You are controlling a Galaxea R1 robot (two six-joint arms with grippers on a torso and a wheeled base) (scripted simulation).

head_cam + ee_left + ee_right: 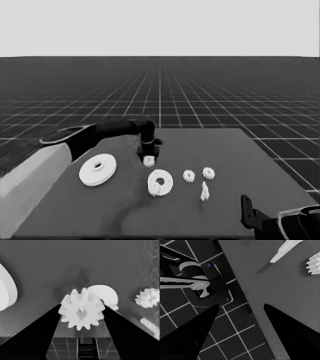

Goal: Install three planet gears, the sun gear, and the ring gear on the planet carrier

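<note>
Here the left gripper (148, 156), at the end of the arm reaching in from the left, hangs over the middle of the dark table (240, 150), its two black fingers closed against a small white toothed planet gear (81, 312). In the left wrist view the gear sits squarely between the fingertips, its teeth touching both. In the head view only a small pale patch of it shows under the black wrist, and whether it is clear of the table cannot be told.

Just in front of it lies the smaller white round part (160, 182), the planet carrier, with a dark centre hole. A knobbly white shape rests on its near rim; it looks like a gear, but its outline merges with the disc. In the left wrist view the held gear covers most of this disc.

The larger white thick-rimmed round part (98, 170), the ring gear, lies flat to the left, apart from the rest. Two more small toothed gears (189, 175) (208, 173) lie to the right of the carrier, near each other, with a thin white piece (204, 191) just in front of them.

The right gripper (240, 308) waits at the table's near right corner, fingers spread, holding nothing.
</note>
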